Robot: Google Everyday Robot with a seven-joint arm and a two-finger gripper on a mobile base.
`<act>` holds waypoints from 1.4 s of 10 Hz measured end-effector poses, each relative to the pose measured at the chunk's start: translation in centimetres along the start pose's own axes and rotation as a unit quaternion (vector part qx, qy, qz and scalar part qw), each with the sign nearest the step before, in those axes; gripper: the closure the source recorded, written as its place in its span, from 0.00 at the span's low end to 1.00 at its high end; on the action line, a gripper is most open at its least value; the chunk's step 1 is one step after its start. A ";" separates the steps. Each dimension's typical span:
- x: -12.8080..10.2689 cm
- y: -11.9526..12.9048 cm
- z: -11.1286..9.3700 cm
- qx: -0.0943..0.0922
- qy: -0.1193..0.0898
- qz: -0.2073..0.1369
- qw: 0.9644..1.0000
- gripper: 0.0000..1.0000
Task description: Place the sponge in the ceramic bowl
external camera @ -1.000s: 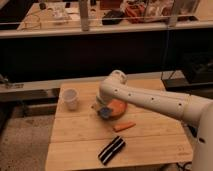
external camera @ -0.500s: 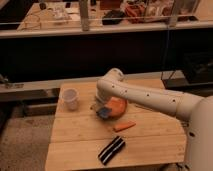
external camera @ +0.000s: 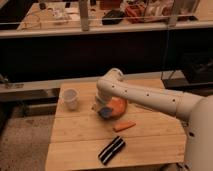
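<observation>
Camera view, sponge (external camera: 106,113) beneath tool (external camera: 101,105), at bowl (external camera: 120,106) rim

light: dim, warm | brightest: far counter (external camera: 125,29), top | tool (external camera: 101,107): in shade at ceramic bowl (external camera: 120,105) left rim

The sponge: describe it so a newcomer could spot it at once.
On the wooden table, find the orange-brown ceramic bowl near the middle. The sponge sits at its front-left edge, just below the gripper. It is the only blue thing; the stick nearby is orange.

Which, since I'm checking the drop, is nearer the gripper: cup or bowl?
The bowl: the gripper sits at its rim, by the sponge; the white cup stands apart.
</observation>
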 end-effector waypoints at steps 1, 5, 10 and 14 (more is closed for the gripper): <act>0.2 -0.2 0.2 0.002 -0.004 -0.003 1.000 0.20; 0.1 0.0 0.4 0.003 -0.012 -0.008 1.000 0.20; 0.3 -0.5 -0.3 -0.011 -0.014 -0.006 1.000 0.20; 0.6 -1.7 -0.6 -0.014 -0.017 0.002 1.000 0.20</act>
